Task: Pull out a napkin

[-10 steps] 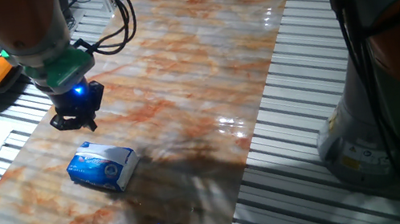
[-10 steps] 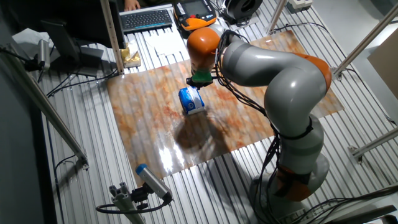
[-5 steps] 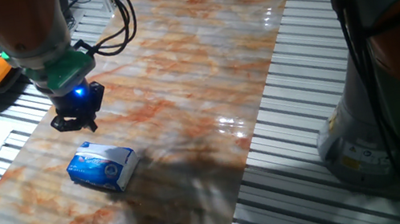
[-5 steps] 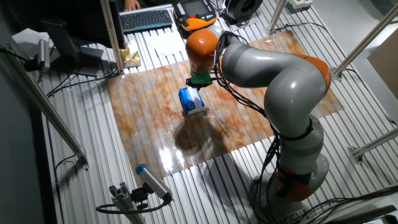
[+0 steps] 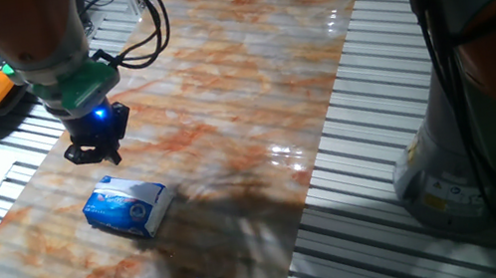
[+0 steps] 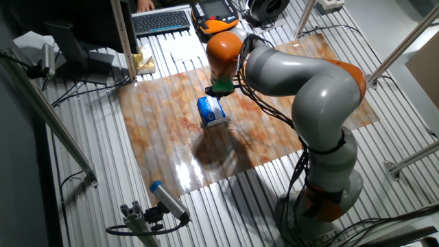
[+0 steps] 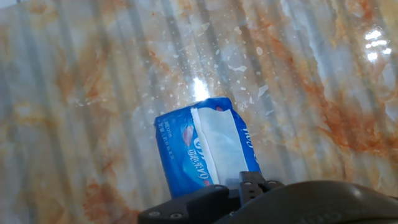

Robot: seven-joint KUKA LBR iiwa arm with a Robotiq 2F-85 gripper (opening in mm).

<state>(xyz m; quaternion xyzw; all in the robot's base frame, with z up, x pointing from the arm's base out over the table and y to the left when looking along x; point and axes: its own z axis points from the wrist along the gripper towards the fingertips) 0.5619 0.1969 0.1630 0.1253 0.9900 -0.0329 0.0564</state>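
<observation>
A blue-and-white tissue packet point(image 7: 205, 146) lies flat on a glossy marbled tabletop point(image 7: 81, 93) with white and rust-orange streaks. The packet sits near the lower middle of the view, turned slightly at an angle. A soft white napkin point(image 7: 219, 142) shows through the long opening down its top face, lying flush with the wrapper. Small white specks dot the surface just beyond the packet, and a bright glare shines at its far edge. The dark gripper body point(image 7: 261, 200) fills the bottom edge, covering the packet's near end; its fingertips are hidden.
</observation>
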